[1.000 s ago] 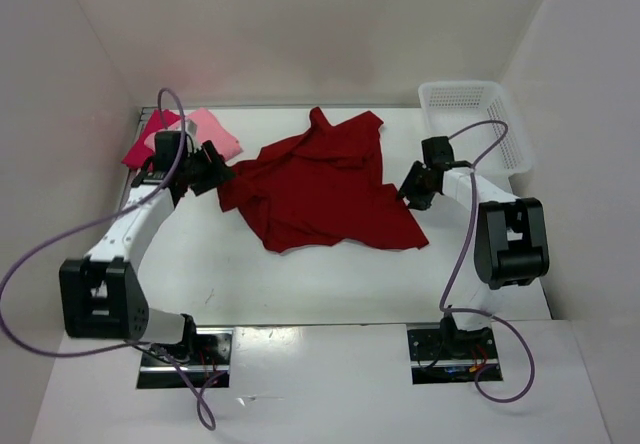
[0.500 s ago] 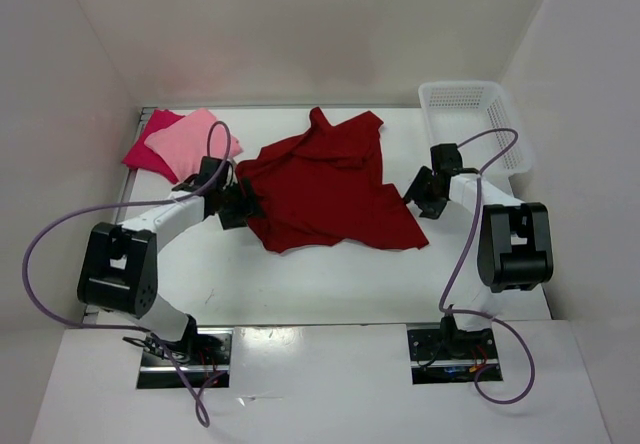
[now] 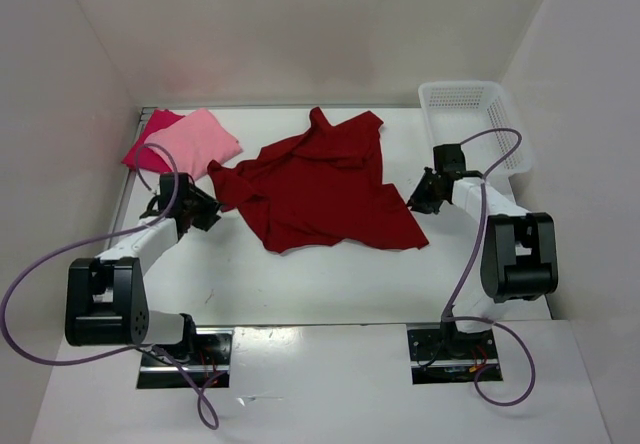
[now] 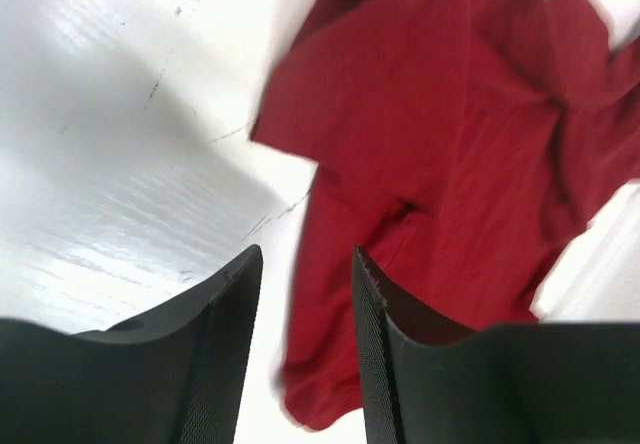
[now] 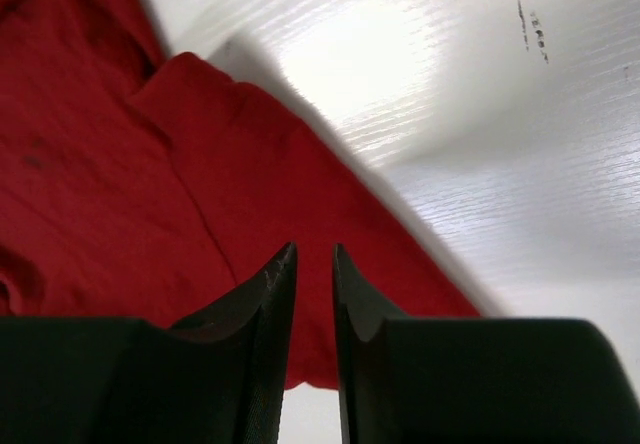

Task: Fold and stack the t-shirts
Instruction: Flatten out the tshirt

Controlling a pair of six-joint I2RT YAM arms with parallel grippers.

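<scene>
Sprawling crumpled dark red shirt, L pincer released; R pincer narrowly ajar

The three shirts are soft, matt cloth: the dark red shirt in the middle of the frame is creased and rumpled. The light pink shirt and the crimson-pink shirt at the upper left look smoother. The worktop is a smooth white board with a soft sheen, fine grain lines and a few small scratches. The basket at the upper right is white plastic mesh, and the left end effector and right end effector have black matt plastic fingers with finely ribbed inner faces.
</scene>
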